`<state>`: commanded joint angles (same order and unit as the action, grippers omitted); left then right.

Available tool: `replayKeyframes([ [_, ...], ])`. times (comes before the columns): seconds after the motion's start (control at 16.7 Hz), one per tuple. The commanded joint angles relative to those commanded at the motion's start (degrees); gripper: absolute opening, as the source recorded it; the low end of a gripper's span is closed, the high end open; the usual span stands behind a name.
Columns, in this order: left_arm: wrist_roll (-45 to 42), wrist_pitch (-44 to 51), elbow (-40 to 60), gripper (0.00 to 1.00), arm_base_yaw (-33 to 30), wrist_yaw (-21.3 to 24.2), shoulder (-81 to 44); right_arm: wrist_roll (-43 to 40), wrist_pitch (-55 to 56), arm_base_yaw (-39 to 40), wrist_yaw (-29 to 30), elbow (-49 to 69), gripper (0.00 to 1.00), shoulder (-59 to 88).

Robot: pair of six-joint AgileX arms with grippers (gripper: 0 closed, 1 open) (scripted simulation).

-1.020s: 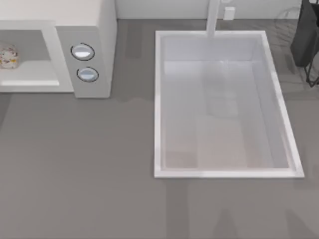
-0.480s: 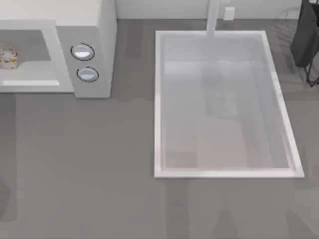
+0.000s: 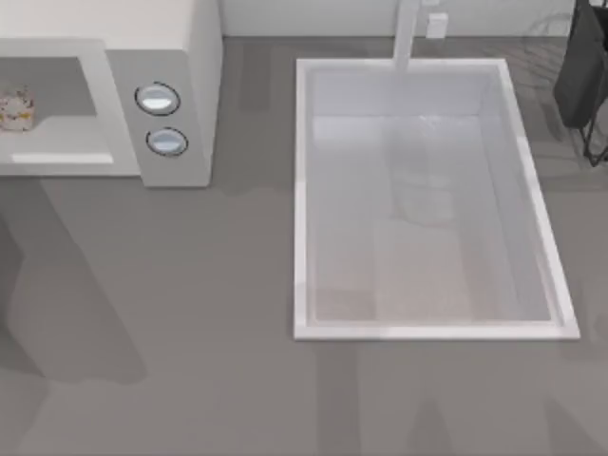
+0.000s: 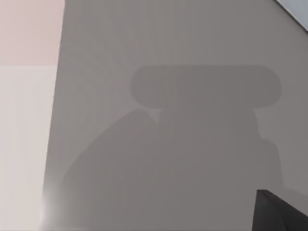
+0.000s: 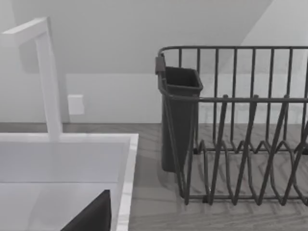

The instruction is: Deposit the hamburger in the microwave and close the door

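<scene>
The off-white microwave [image 3: 180, 57] stands at the table's back left, its two round knobs [image 3: 158, 99] facing the front. Its grey cavity is open to view, and the hamburger [image 3: 15, 107], a small pale lump, sits inside at the far left edge. The door is out of view. A dark piece of my left gripper [image 4: 281, 214] hangs above bare grey counter, where a blocky shadow [image 4: 207, 86] lies. A dark piece of my right gripper [image 5: 91, 216] shows in front of the sink's right part in the right wrist view.
A large white sink basin [image 3: 427, 199] with a white faucet [image 3: 407, 33] fills the middle and right. A dark wire dish rack [image 5: 240, 125] with a dark cup [image 5: 178, 115] stands at the back right. Open grey counter [image 3: 190, 313] lies in front of the microwave.
A broad shadow has spread over the counter in front of the microwave, at the lower left of the top view. The hamburger has stayed in the cavity.
</scene>
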<state>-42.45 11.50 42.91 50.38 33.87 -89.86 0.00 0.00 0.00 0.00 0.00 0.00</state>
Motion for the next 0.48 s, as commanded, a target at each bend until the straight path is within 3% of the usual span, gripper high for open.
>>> replayKeyframes([
  [0.24, 2.3, -0.7, -2.3, 0.00, -2.0, -1.3, 2.1, 0.0, 0.0, 0.0, 0.0, 0.0, 1.00, 0.0],
  [0.48, 10.7, -3.8, -10.5, 0.00, -11.3, -6.4, 11.9, 0.0, 0.0, 0.0, 0.0, 0.0, 1.00, 0.0],
])
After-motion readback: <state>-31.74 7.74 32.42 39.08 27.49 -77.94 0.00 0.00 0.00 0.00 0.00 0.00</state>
